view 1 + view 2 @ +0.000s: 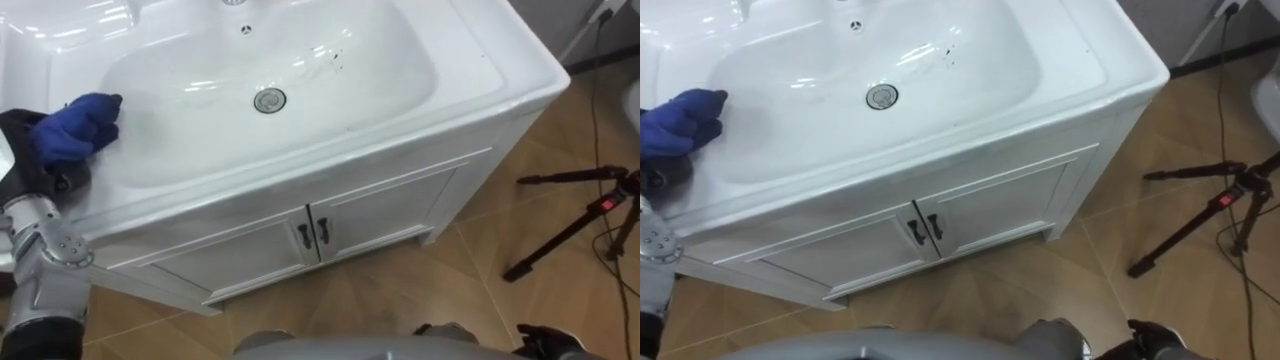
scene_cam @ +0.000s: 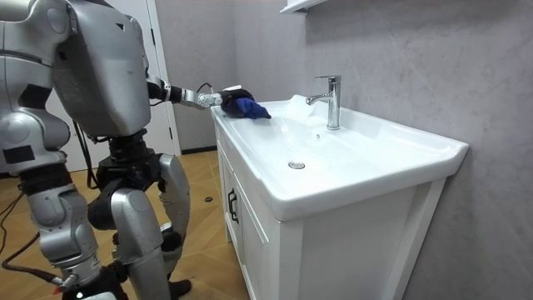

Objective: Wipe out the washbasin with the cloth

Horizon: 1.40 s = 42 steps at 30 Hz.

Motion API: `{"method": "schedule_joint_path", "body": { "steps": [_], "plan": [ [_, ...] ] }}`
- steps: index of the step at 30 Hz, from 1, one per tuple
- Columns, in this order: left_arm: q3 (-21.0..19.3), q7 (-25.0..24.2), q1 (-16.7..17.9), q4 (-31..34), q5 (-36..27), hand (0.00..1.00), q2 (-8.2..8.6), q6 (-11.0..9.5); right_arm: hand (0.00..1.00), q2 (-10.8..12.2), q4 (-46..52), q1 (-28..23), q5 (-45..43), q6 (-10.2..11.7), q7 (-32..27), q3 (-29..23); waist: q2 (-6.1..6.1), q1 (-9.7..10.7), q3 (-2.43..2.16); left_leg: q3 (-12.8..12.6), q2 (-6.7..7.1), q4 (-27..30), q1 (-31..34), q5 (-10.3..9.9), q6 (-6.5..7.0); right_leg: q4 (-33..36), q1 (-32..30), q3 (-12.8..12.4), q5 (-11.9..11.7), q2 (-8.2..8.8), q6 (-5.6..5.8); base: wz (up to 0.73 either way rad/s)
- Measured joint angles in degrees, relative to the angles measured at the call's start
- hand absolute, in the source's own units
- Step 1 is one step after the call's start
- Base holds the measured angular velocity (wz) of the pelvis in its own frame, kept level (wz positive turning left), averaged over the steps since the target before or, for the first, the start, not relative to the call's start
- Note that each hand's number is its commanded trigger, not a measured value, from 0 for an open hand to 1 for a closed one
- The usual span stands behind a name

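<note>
**Left hand [image 1: 22, 128] at the rim, wipe not yet begun**

Clutches the bunched blue cloth [image 1: 75, 128] in curled fingers, resting on the basin [image 1: 390, 75] edge at nine o'clock of the drain [image 1: 269, 99].

Keep that grip firm. Lower the cloth into the bowl, press it flat to the porcelain, sweep from nine o'clock toward three, then circle the drain. Go over the dark specks [image 1: 335, 57] at two o'clock of the drain.

Look to the eye views for those specks. Look to the room view for the faucet [image 2: 331, 100] at twelve o'clock, probably worth steering round, and for the right hand [image 2: 83, 292], low at that view's left, fingers cut off, state impossible to tell.
</note>
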<state>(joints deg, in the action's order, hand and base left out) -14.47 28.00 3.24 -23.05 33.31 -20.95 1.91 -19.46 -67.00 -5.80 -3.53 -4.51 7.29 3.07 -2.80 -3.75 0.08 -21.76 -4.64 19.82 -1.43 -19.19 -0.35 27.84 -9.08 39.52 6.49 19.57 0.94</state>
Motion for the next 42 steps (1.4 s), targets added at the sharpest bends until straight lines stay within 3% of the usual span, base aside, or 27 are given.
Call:
{"method": "schedule_joint_path", "body": {
  "steps": [8,24,38,42],
  "plan": [
    [0.0,1.43,-0.04,3.93,0.11,0.0,-0.01,-2.47,0.0,-0.02,-2.18,0.25,1.11,2.05,-0.87,-0.01,-0.43,0.23,0.21,0.4,0.23,-0.06,0.2,-0.06,0.14,-0.07,0.01,0.1,-0.12,0.24,0.23,0.03],
    [0.0,3.09,-0.25,4.03,0.11,0.0,-0.01,-6.14,0.0,0.08,-3.52,0.35,1.3,3.19,-0.65,0.01,-0.2,0.52,0.22,0.26,0.33,-0.05,-0.02,-0.08,0.16,-0.07,0.01,-0.02,-0.13,0.24,0.24,0.0],
    [0.07,2.93,-0.25,3.97,-0.16,0.0,-0.01,-6.14,0.0,0.99,-4.31,0.76,1.22,3.19,-0.85,0.01,0.1,0.34,0.3,0.16,0.33,-0.04,-0.06,-0.08,0.17,0.0,0.01,-0.08,-0.13,0.25,0.24,0.0],
    [1.26,1.92,-0.24,3.97,-6.78,0.0,0.07,-6.13,0.0,1.07,-4.18,0.75,0.87,3.14,-0.86,0.15,0.24,0.3,0.27,0.28,0.33,-0.06,0.07,-0.11,0.21,0.04,-0.02,-0.23,-0.13,0.28,0.25,0.0]
  ]
}}
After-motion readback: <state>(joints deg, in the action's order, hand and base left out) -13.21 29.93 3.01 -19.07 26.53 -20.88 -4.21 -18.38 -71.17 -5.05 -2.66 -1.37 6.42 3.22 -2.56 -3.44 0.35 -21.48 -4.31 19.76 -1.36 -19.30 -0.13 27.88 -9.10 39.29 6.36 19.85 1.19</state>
